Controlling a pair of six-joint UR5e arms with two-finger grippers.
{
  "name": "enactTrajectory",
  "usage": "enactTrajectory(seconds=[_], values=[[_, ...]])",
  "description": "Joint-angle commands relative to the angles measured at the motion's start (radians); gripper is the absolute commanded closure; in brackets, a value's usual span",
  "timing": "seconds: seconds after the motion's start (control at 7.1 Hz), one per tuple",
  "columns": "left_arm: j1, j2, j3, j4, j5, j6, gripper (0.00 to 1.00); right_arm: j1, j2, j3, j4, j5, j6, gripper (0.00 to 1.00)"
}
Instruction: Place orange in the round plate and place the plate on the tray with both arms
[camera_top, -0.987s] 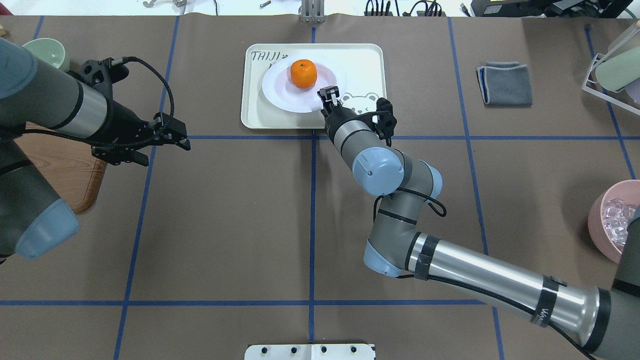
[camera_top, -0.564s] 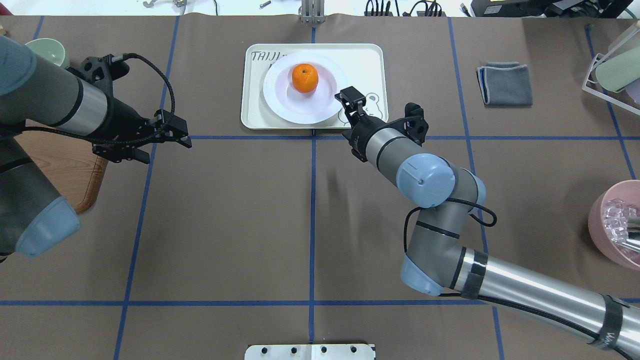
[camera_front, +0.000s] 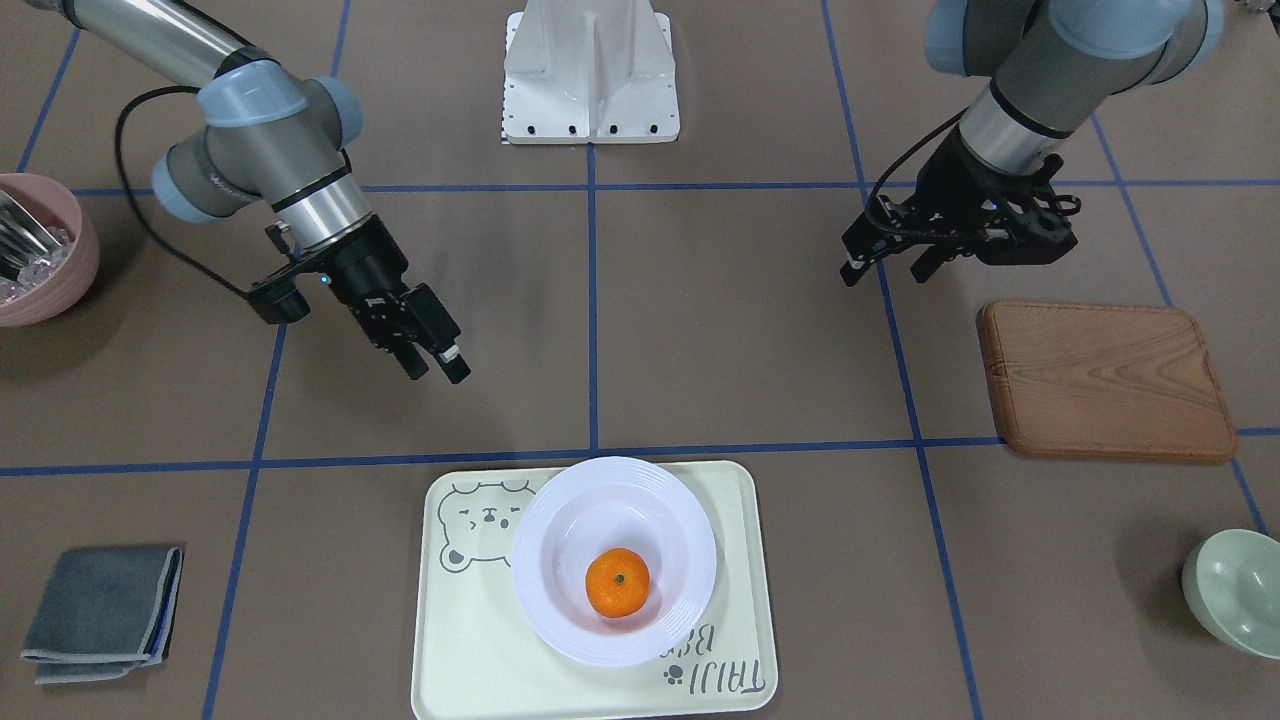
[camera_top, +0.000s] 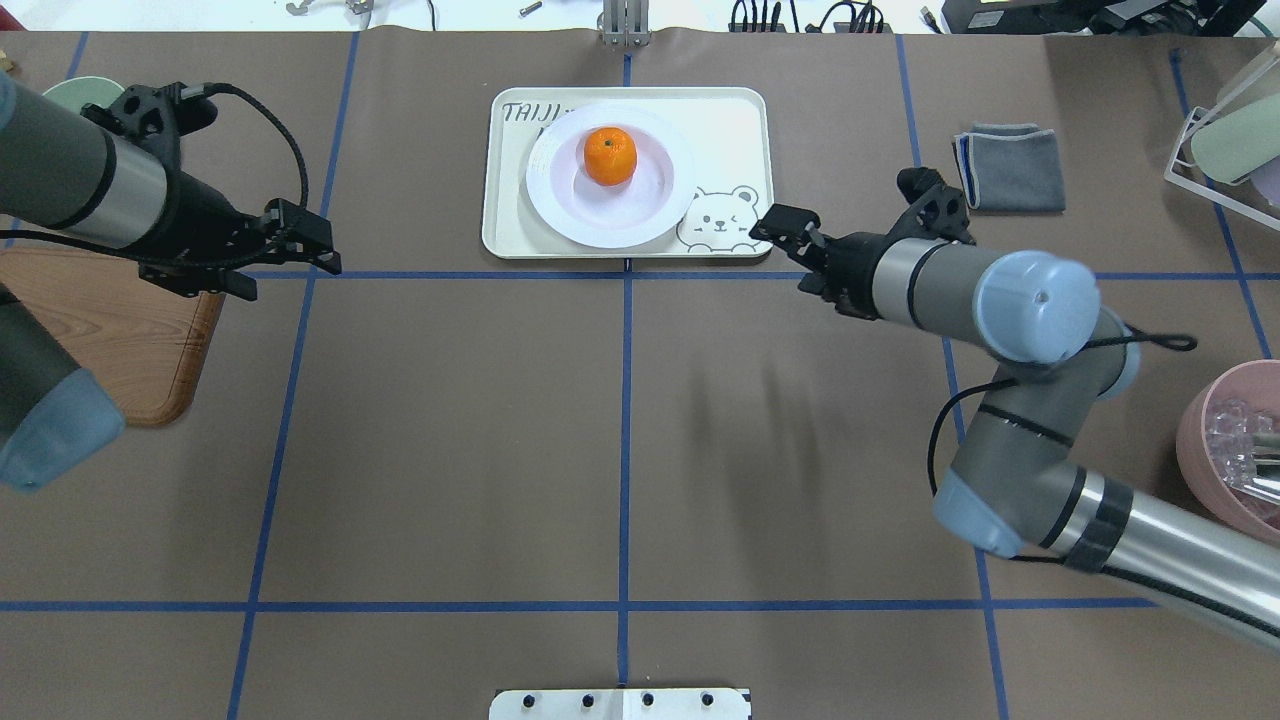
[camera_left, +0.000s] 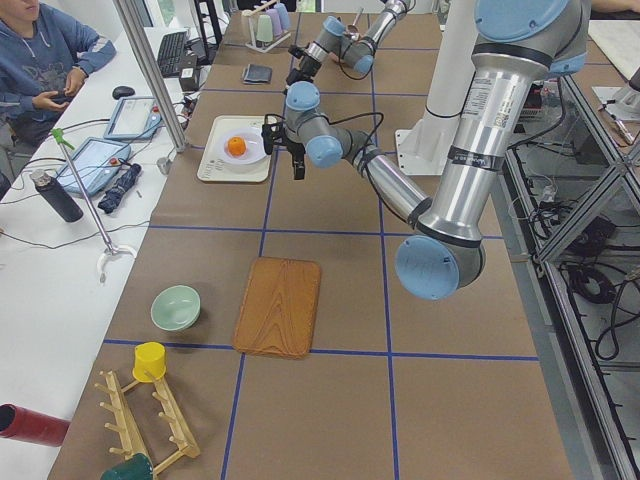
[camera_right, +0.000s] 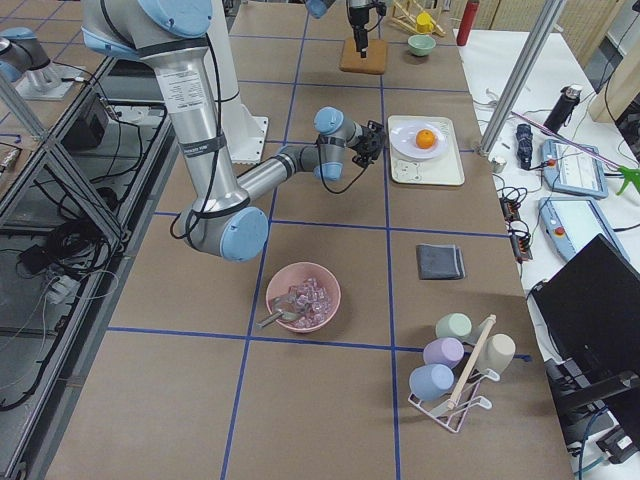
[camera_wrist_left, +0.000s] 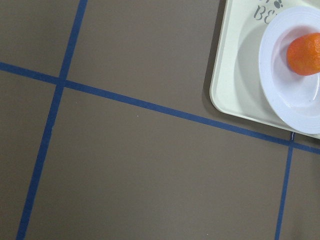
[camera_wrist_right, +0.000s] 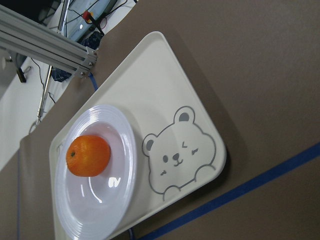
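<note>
The orange (camera_top: 610, 156) lies in the white round plate (camera_top: 600, 218), and the plate rests on the cream tray (camera_top: 730, 130) at the far middle of the table. The front view shows the same: orange (camera_front: 617, 582), plate (camera_front: 690, 530), tray (camera_front: 470, 650). My right gripper (camera_top: 768, 228) hovers open and holds nothing, just off the tray's near right corner. My left gripper (camera_top: 322, 245) hangs open and holds nothing, well to the tray's left. In the front view the right gripper (camera_front: 437, 372) and left gripper (camera_front: 882, 276) both show spread fingers.
A wooden board (camera_top: 110, 330) lies under my left arm, with a pale green bowl (camera_front: 1235, 592) beyond it. A grey cloth (camera_top: 1010, 167) lies right of the tray. A pink bowl (camera_top: 1225, 440) and a cup rack (camera_top: 1225, 140) stand at the right edge.
My right gripper was at the plate's near rim and has drawn back to the right, off the tray. My left gripper has moved left. Plate and orange stay on the tray.
</note>
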Motion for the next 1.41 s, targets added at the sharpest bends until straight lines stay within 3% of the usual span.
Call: enactTrajectory(seconds=[0.0,0.28,0.56,0.85,0.99,1.27], values=[[-0.067,0.119,-0.001,-0.001,-0.001,0.252,0.02,0.228,-0.009,-0.061,-0.163,0.385,-0.506,0.0],[-0.151,0.261,0.012,-0.001,-0.001,0.564,0.02,0.37,-0.012,-0.082,-0.389,0.492,-0.917,0.0],[-0.277,0.321,0.061,0.002,-0.017,0.818,0.02,0.523,-0.039,-0.066,-0.607,0.575,-1.279,0.0],[-0.398,0.316,0.076,0.147,-0.111,0.996,0.02,0.664,-0.133,-0.074,-0.653,0.665,-1.491,0.0],[-0.455,0.31,0.082,0.23,-0.134,1.114,0.02,0.715,-0.142,-0.072,-0.744,0.666,-1.584,0.0],[-0.463,0.309,0.084,0.287,-0.139,1.147,0.02,0.748,-0.132,-0.031,-0.954,0.667,-1.701,0.0]])
